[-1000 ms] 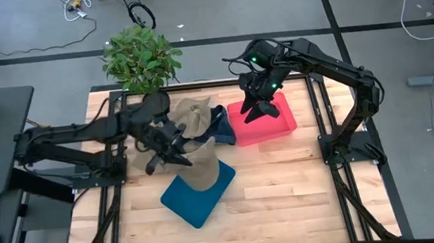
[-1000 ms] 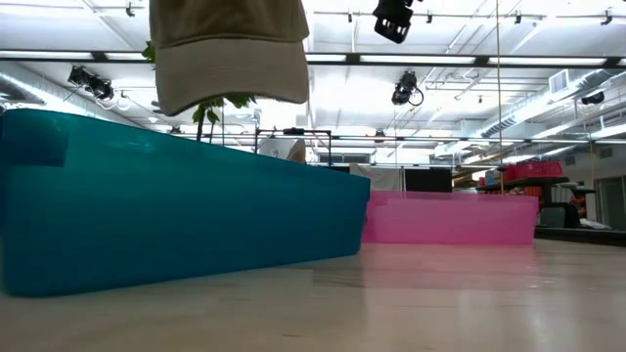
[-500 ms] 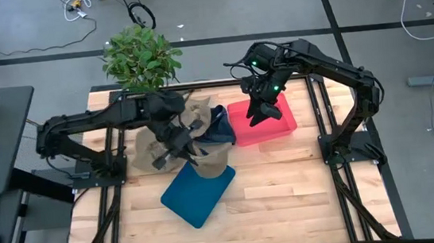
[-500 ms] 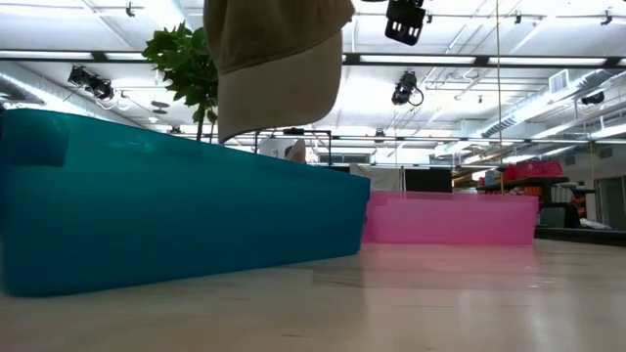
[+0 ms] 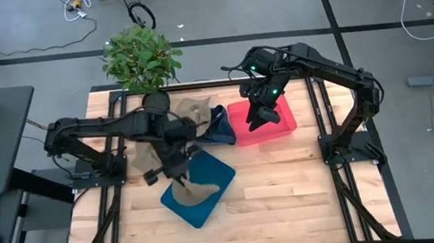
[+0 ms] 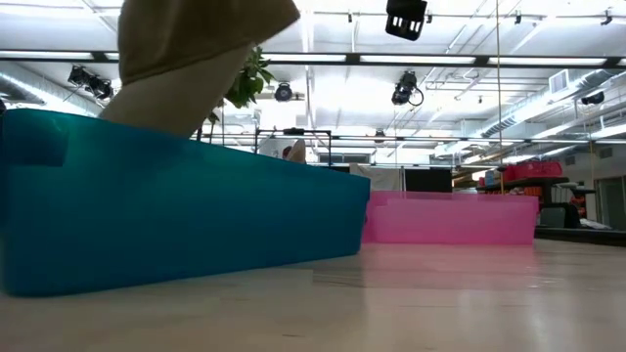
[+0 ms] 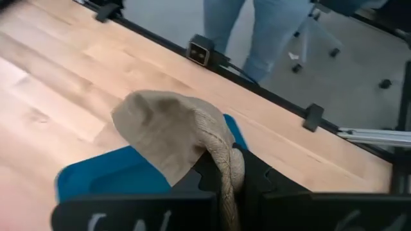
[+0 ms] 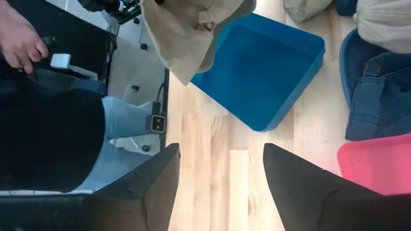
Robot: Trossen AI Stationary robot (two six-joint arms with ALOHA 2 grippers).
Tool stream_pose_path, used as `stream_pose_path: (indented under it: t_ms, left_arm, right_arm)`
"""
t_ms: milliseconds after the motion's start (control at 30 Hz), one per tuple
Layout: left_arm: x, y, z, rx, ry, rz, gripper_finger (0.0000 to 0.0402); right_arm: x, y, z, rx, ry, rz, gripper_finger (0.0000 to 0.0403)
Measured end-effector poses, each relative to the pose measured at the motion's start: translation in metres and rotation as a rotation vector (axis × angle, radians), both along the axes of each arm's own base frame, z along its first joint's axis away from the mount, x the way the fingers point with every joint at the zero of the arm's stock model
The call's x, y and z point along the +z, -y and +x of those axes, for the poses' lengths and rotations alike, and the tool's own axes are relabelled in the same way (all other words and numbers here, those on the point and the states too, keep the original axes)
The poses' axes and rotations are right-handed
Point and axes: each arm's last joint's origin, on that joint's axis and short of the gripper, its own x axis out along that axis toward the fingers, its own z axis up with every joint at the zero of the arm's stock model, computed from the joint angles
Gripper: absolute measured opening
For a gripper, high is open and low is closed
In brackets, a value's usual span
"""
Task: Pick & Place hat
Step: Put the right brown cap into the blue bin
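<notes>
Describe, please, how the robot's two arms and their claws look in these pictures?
Both arms are dark, slender and jointed, with black cabling along the links. The right arm shows a small green light near its wrist. The right claw has two broad, flat black fingers. The left claw has blocky black fingers on a dark bar bearing faint pale markings.

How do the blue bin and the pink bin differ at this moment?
The blue bin lies turned at an angle near the table's middle; the pink bin sits almost square to the edges, toward the far side. The tan hat, held by the shut left gripper, hangs into the blue bin; above the pink bin only the open right gripper hovers, holding nothing. Both are low, open, rectangular bins.
</notes>
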Motion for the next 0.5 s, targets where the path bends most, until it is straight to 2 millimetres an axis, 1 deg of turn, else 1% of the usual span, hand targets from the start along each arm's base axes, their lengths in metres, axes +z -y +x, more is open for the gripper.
stream_pose_path:
  t_ms: [267, 500]
  left_arm:
    - [-0.003, 0.017, 0.0, -0.031, -0.038, -0.012, 0.0019]
    - [-0.001, 0.023, -0.001, -0.028, -0.076, -0.077, 0.0019]
  right_arm:
    - [0.001, 0.0, 0.001, -0.005, 0.01, -0.001, 0.0226]
    - [0.001, 0.0, 0.001, 0.002, 0.017, -0.007, 0.0226]
